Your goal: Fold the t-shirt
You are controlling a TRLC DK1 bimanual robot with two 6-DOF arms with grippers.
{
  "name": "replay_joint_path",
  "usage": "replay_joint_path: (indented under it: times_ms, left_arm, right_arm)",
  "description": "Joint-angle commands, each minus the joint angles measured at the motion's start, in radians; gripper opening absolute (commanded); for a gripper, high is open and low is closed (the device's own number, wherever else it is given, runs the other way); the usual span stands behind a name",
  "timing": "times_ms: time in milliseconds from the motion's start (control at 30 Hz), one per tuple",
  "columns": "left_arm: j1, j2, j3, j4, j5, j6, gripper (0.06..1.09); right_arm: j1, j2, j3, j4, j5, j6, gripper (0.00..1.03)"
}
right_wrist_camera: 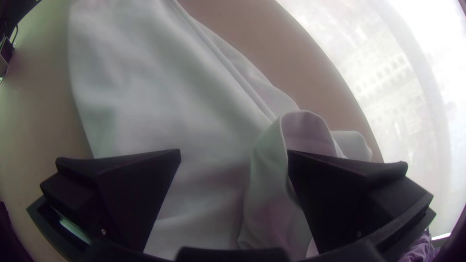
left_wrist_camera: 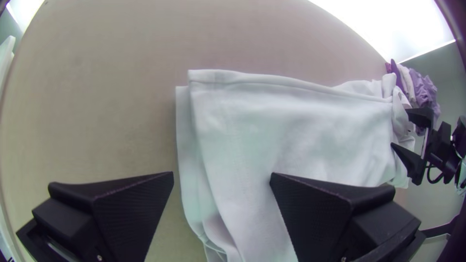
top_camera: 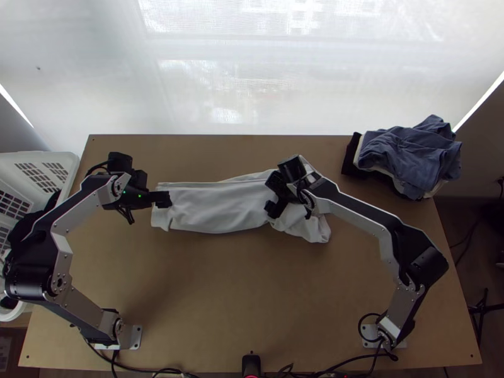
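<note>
A white t-shirt (top_camera: pixel 217 206) lies folded into a long strip across the table's middle, its right part bunched. Over its left end stands my left gripper (top_camera: pixel 165 200), and in the left wrist view the left gripper (left_wrist_camera: pixel 222 177) is open, one finger over the cloth (left_wrist_camera: pixel 291 131), the other beside its edge. My right gripper (top_camera: pixel 272 194) is above the bunched right part. Seen from its own wrist, the right gripper (right_wrist_camera: pixel 234 153) has its fingers wide apart over the shirt (right_wrist_camera: pixel 160 97), a raised fold of cloth close to one finger.
A pile of folded clothes (top_camera: pixel 409 154), blue on top, lies at the table's back right corner. A white basket (top_camera: pixel 63 165) with dark cloth stands off the left edge. Bare wooden table (top_camera: pixel 233 296) lies in front of the shirt.
</note>
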Motion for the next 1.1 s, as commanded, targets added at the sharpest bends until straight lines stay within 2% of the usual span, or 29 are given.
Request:
replay_joint_path:
  times_ms: [0, 267, 400, 467, 600, 733, 1067]
  left_arm:
    - [-0.017, 0.051, 0.009, 0.008, 0.000, -0.007, 1.02]
    - [-0.044, 0.091, 0.018, 0.002, 0.002, -0.015, 1.02]
    - [-0.063, 0.096, 0.019, -0.006, 0.023, -0.015, 0.93]
    - [-0.067, 0.096, 0.019, -0.006, 0.052, -0.018, 0.80]
    - [-0.066, 0.088, 0.029, -0.006, 0.115, -0.043, 0.42]
    - [-0.067, 0.064, 0.053, -0.006, 0.135, -0.064, 0.10]
    - [-0.046, -0.004, 0.174, -0.087, 0.196, -0.101, 0.09]
  right_arm:
    - [-0.016, 0.050, -0.003, 0.010, 0.001, -0.003, 0.98]
    - [-0.019, 0.070, -0.005, 0.010, 0.001, -0.003, 0.98]
    - [-0.017, 0.077, -0.001, 0.013, 0.001, -0.005, 0.98]
    - [-0.017, 0.082, 0.002, 0.013, 0.001, -0.005, 0.98]
    - [-0.014, 0.091, 0.002, 0.015, 0.001, -0.005, 0.98]
    - [-0.011, 0.103, 0.000, 0.018, 0.001, -0.005, 0.98]
    - [0.007, 0.122, -0.006, 0.018, 0.001, -0.006, 0.98]
